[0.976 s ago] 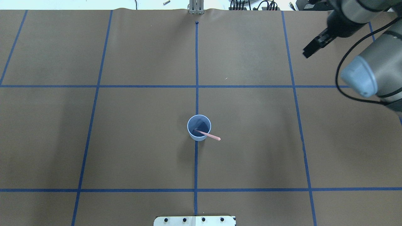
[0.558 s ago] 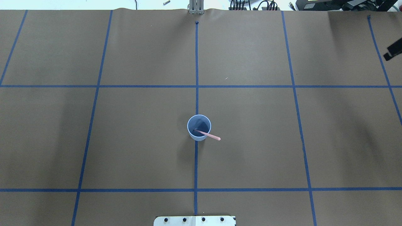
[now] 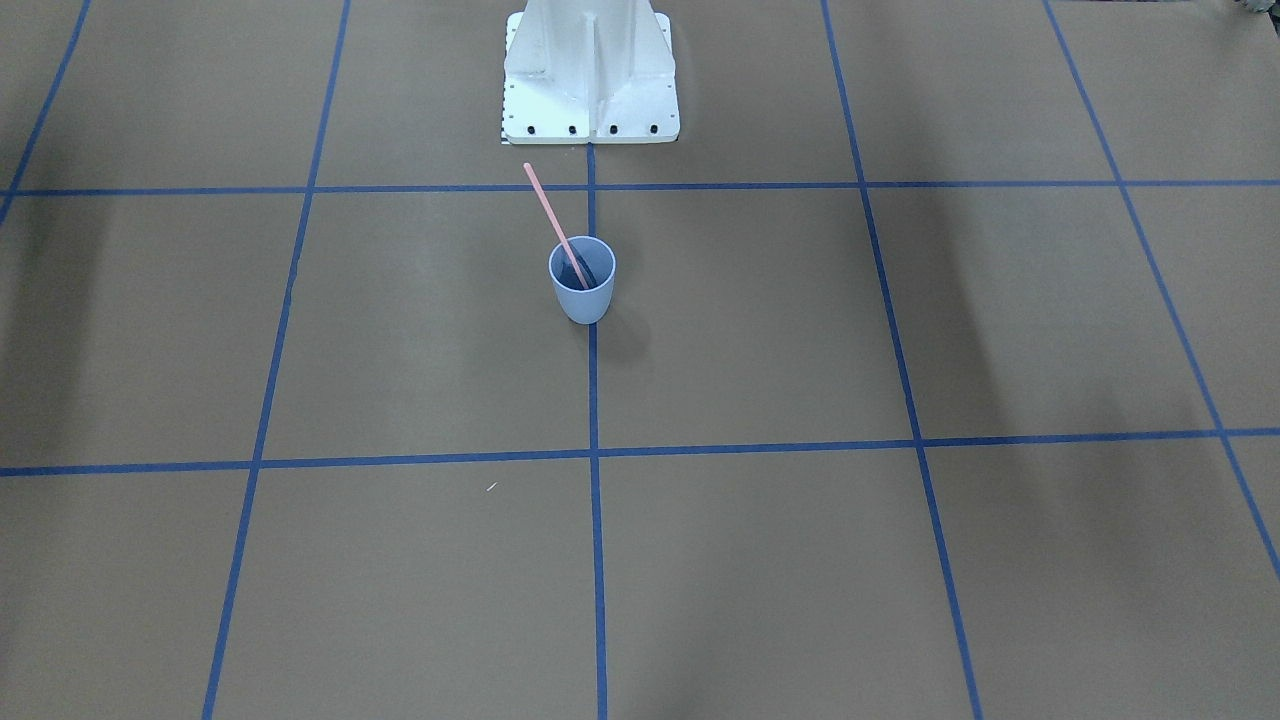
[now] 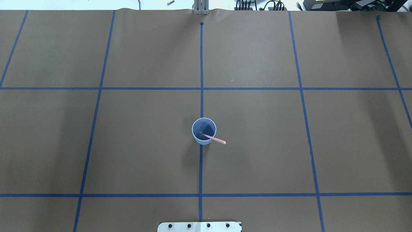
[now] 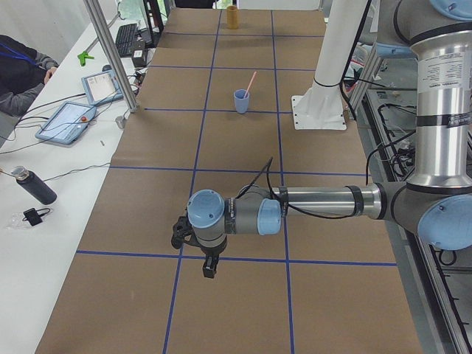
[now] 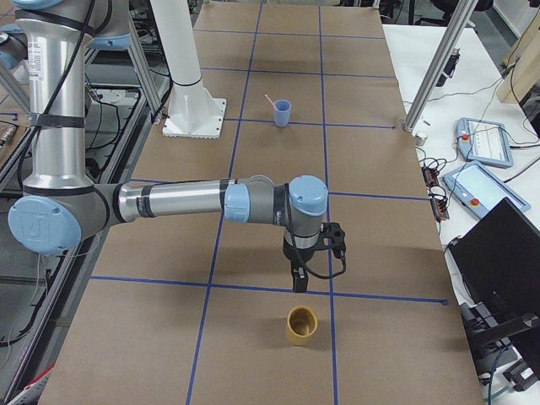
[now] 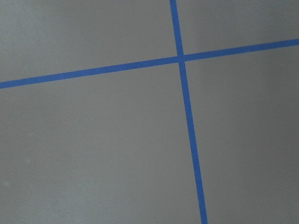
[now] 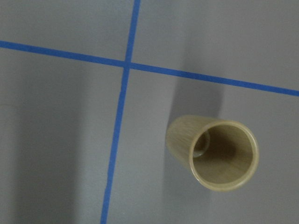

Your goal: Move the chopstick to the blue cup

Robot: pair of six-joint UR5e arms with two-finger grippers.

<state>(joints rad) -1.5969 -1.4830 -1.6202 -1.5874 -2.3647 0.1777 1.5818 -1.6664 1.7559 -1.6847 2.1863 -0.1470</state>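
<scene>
Table (image 4: 128,145), brown-papered w/ tape grid (image 4: 201,64), is carrying blue cup (image 3: 583,295) near ctr, tan cup (image 6: 302,326) twd robot's right end, base plate (image 3: 590,115) at robot side.

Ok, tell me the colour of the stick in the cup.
Salmon pink chopstick; clearest in front-facing view.

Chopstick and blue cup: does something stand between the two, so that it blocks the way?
Nothing visible does. The chopstick is already inside the blue cup, leaning on its rim. A tan cup stands far off, at the table's end on the robot's right.
</scene>
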